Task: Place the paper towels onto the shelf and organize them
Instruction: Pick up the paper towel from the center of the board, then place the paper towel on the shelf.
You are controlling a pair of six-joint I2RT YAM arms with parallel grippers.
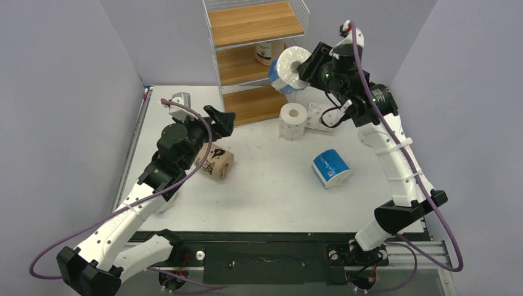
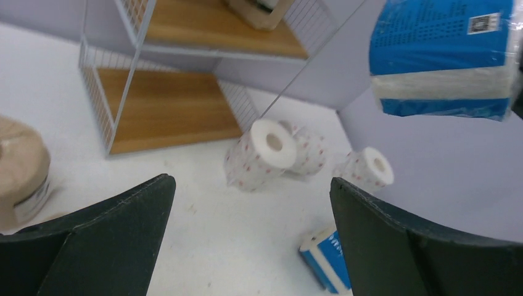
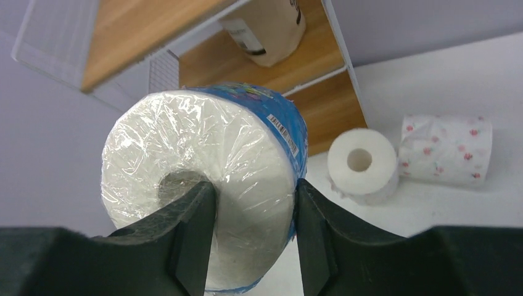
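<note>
1. Base of the scene: the table [image 1: 271, 203]. White top, enclosed by grey walls on three sides. Carries the shelf at the far edge and loose rolls in front of it.
2. At the far middle: the shelf [image 1: 256, 23]. Three wooden boards in a thin white wire frame, standing upright.
3. On the raised right arm: the right gripper [image 1: 306, 66]. Pinching a roll through its wall, with one finger inside the hollow core and the other against the outer wrap.
4. Above the table, left of centre: the left gripper [image 2: 250, 185]. Fingers spread wide, nothing between them, aimed toward the lower boards.
5. In that pinch: the held blue roll [image 1: 287, 71]. Clear of the table, just beside the right front edge of the shelf and roughly level with the middle board in the top view.
6. On the middle board, right end: the shelved roll [image 1: 266, 50]. Upright, apparently tan with a dark label, though partly hidden behind the raised roll.
7. Near the right foot of the shelf: the upright white roll [image 1: 293, 121], core facing up.
8. Just beside it on the right: the second white roll [image 1: 316, 116], lying on its side.
9. Near that one, further right: the third white roll [image 2: 370, 168], upright, seen from the left wrist only.
10. Right of centre: the loose blue roll [image 1: 331, 168], on its side, well apart from the white ones.
11. Close beside the left arm: the tan roll [image 1: 216, 161], on its side, dark print on the wrap.
</note>
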